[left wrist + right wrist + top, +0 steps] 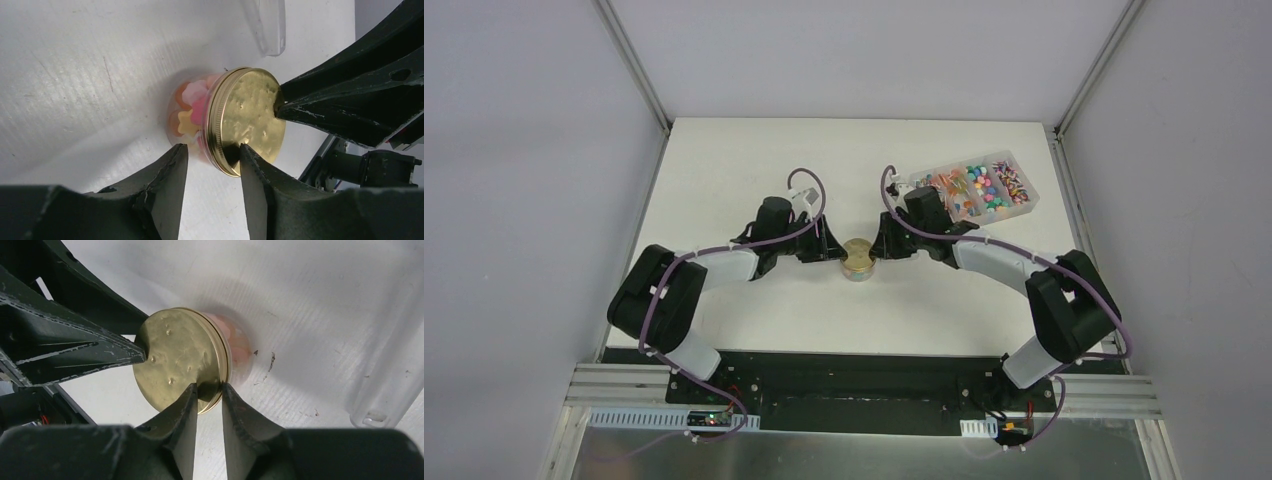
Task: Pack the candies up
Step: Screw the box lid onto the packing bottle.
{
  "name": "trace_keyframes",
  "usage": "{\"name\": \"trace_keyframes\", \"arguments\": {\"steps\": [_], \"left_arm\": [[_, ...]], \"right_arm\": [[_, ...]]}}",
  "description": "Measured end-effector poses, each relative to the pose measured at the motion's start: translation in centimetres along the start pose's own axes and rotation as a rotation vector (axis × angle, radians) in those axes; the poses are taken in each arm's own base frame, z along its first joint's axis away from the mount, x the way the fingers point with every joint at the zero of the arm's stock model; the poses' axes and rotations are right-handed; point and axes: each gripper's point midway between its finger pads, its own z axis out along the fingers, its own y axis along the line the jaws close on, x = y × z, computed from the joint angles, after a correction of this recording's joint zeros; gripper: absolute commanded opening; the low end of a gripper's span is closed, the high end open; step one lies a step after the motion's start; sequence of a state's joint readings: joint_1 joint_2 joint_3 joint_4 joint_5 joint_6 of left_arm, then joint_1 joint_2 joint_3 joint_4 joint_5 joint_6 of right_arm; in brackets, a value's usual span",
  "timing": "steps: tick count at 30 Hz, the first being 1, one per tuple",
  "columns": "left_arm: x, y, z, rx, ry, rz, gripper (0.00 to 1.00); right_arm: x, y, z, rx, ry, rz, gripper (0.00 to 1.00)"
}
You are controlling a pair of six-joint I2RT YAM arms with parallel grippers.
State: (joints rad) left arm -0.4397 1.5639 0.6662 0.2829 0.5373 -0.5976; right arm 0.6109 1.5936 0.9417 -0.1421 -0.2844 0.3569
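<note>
On the left, the left gripper (213, 147) reaches in toward the middle of the table. Its fingers are spread, one beside the glass and one against the face of the gold lid (250, 120), with the rim between them. We cannot tell whether either finger presses on it.

Between the two arms stands the small glass jar (858, 258), upright with its lid on. The candies (192, 107) – pink, orange and yellow ones – show through its wall just under the lid, close beside the left fingertips.

From the other side, the right gripper (209, 387) has its fingers drawn nearly together, pinching the lid's rim.

Farther right, near the table's back corner, a clear compartment box (1028, 182) holds more multicoloured sweets, well apart from the jar.

A clear plastic piece (270, 30) lies on the table beyond the jar – we cannot tell what it is.

The white table (724, 170) shows faint scuffs. Pale grey walls (524, 150) enclose it, and a dark base plate (864, 375) runs along the near edge.
</note>
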Motion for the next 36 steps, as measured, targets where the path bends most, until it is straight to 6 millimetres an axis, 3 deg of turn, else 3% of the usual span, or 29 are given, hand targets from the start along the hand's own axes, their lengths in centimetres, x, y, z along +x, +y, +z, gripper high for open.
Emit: {"name": "trace_keyframes", "arguments": {"steps": [6, 14, 20, 24, 28, 31, 36], "left_arm": [[0.7, -0.9, 0.8, 0.016, 0.009, 0.009, 0.37], [1.0, -0.2, 1.2, 0.034, -0.030, -0.050, 0.26], [0.7, -1.0, 0.9, 0.047, -0.036, -0.054, 0.37], [1.0, -1.6, 0.5, 0.052, 0.000, -0.076, 0.45], [1.2, -2.3, 0.1, 0.048, 0.028, -0.088, 0.50], [0.9, -2.8, -0.3, 0.045, 0.035, -0.083, 0.52], [0.9, -3.1, -0.7, 0.042, 0.041, -0.080, 0.52]], "right_arm": [[0.3, -0.1, -0.1, -0.026, -0.067, -0.004, 0.24], [0.7, -0.4, -0.3, -0.076, -0.173, 0.027, 0.22], [1.0, -0.1, -0.4, -0.113, -0.187, 0.040, 0.48], [2.3, 0.2, -0.8, -0.128, -0.122, 0.061, 0.52], [1.3, 0.5, -1.6, -0.125, -0.100, 0.073, 0.53], [-0.8, 0.9, -2.7, -0.126, -0.130, 0.070, 0.46], [-1.9, 1.9, -4.3, -0.148, -0.152, 0.058, 0.19]]}}
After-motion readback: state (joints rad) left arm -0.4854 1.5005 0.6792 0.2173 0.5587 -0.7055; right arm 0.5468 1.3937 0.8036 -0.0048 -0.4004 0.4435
